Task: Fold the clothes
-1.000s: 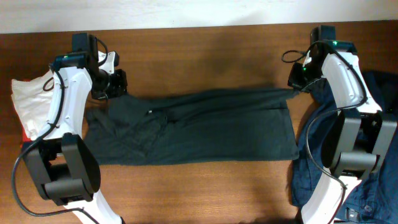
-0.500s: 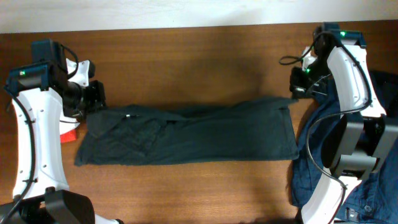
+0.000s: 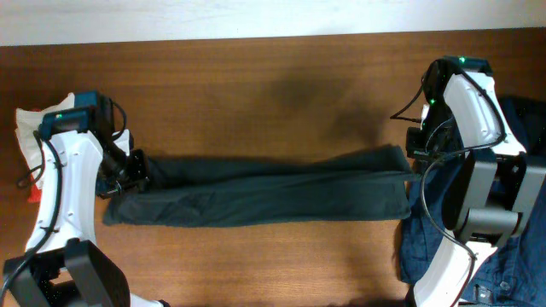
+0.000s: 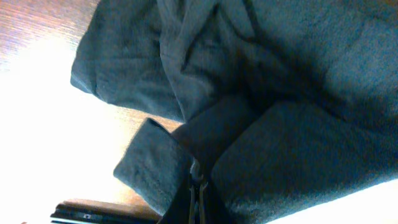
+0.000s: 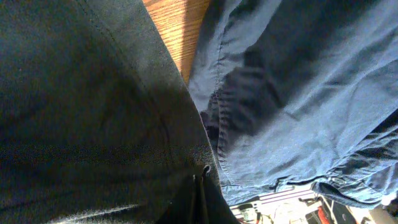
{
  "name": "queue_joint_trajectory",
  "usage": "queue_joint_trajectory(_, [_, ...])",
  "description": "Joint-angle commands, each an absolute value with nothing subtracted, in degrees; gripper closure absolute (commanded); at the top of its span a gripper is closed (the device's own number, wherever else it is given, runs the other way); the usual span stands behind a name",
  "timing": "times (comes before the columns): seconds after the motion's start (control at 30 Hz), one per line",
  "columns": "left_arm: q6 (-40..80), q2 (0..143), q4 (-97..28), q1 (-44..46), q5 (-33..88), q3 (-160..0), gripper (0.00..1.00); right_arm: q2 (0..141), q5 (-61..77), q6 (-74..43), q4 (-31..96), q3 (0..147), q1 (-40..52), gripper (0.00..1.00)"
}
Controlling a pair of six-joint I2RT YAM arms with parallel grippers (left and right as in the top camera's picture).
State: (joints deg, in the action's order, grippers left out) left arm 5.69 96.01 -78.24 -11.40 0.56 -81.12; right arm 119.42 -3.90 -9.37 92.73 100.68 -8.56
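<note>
Left gripper [image 3: 134, 170] is clenched on the left end of the dark garment [image 3: 273, 192]. Right gripper [image 3: 415, 147] is clenched on its right end, close to the denim pile [image 3: 529, 128] at the right edge of the table [image 3: 256, 94]. The garment lies mid-table as a narrow band, long axis running from arm to arm. Judgement: each arm is nearest its own end, so the next fold should go end to end.
</note>
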Motion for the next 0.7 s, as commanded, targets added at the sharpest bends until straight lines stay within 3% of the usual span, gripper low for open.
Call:
queue_joint_trajectory(0.0, [6.4, 95.8, -75.0, -11.8, -0.9, -77.9, 1.0, 118.3, -5.8, -9.9, 92.5, 98.9, -9.0, 0.86])
queue_joint_trajectory(0.4, [6.7, 95.8, -71.0, -11.8, -0.9, -74.2, 0.98, 118.3, -4.7, -9.9, 91.7, 96.9, -9.0, 0.83])
queue_joint_trajectory(0.43, [6.7, 95.8, -70.6, -11.8, -0.9, -74.2, 0.8, 118.3, -4.7, -9.9, 91.7, 96.9, -9.0, 0.82])
queue_joint_trajectory(0.47, [6.7, 95.8, -69.7, -11.8, -0.9, -74.2, 0.57, 118.3, -4.7, -9.9, 91.7, 96.9, -9.0, 0.82])
queue_joint_trajectory(0.5, [6.7, 95.8, -67.7, -11.8, -0.9, -74.2, 0.44, 118.3, -4.7, -9.9, 91.7, 96.9, -9.0, 0.82])
queue_joint_trajectory(0.67, [6.9, 95.8, -66.5, -11.8, 3.5, -74.2, 0.44, 118.3, -4.7, -9.9, 91.5, 96.9, -9.0, 0.8])
